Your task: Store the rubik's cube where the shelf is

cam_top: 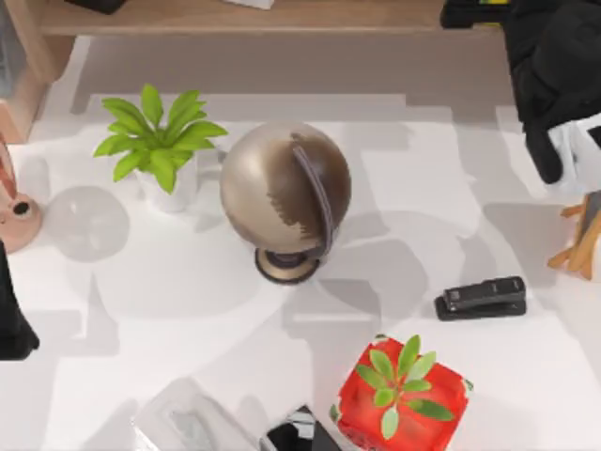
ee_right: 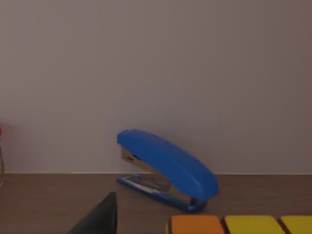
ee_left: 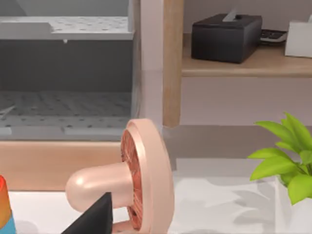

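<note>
The shelf (cam_top: 235, 17) is a long light-brown board across the table's back edge. My right arm (cam_top: 554, 75) reaches over its right end. The right wrist view looks along a brown shelf board (ee_right: 48, 200). There the rubik's cube (ee_right: 243, 225) shows orange and yellow squares with black lines at the picture's edge, just in front of a blue stapler (ee_right: 165, 168). One dark finger (ee_right: 100, 217) stands apart from the cube with bare board between them. My left arm (cam_top: 11, 319) is parked at the table's left edge, its finger (ee_left: 92, 219) off to one side.
A brown globe (cam_top: 286, 193) stands mid-table, with a potted plant (cam_top: 160, 141) to its left. A black stapler (cam_top: 481, 298) lies at the right and a red box with a plant (cam_top: 402, 395) at the front. A pink fan stands by my left gripper. A black box (ee_left: 226, 36) sits on the shelf.
</note>
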